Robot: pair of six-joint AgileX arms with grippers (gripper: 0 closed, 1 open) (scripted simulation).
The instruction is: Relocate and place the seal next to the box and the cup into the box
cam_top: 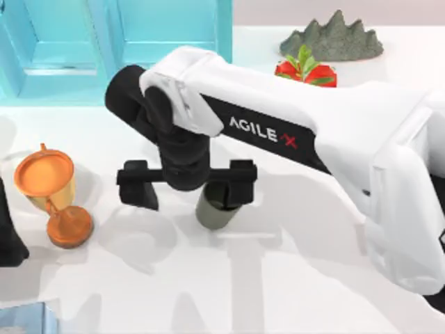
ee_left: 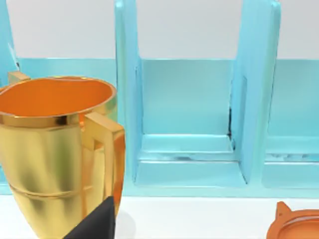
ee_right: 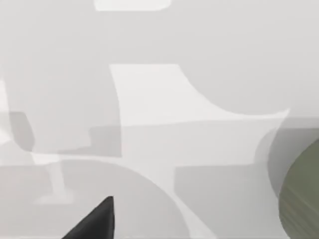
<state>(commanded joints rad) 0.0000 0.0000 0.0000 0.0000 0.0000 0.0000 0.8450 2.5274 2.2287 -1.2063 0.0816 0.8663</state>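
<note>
The cup (cam_top: 214,211) is a small olive-grey round cup standing on the white table near the middle; its edge also shows in the right wrist view (ee_right: 305,194). My right gripper (cam_top: 188,185) hangs over it, open wide. Its finger (cam_top: 241,182) on the right overlaps the cup's rim, and the other finger (cam_top: 138,184) is well to the cup's left. The turquoise box (cam_top: 118,42) stands at the back left, its compartments facing the left wrist view (ee_left: 189,124). The seal is out of view. My left arm (cam_top: 8,236) is parked at the left edge, and one dark fingertip (ee_left: 94,225) shows off-centre.
An orange-gold trophy (cam_top: 52,195) stands left of the right gripper, close in front of the left wrist camera (ee_left: 55,149). A grey-green rock (cam_top: 334,38) and a red fruit with leaves (cam_top: 306,69) sit at the back right. A pale blue object (cam_top: 21,316) lies at the front left corner.
</note>
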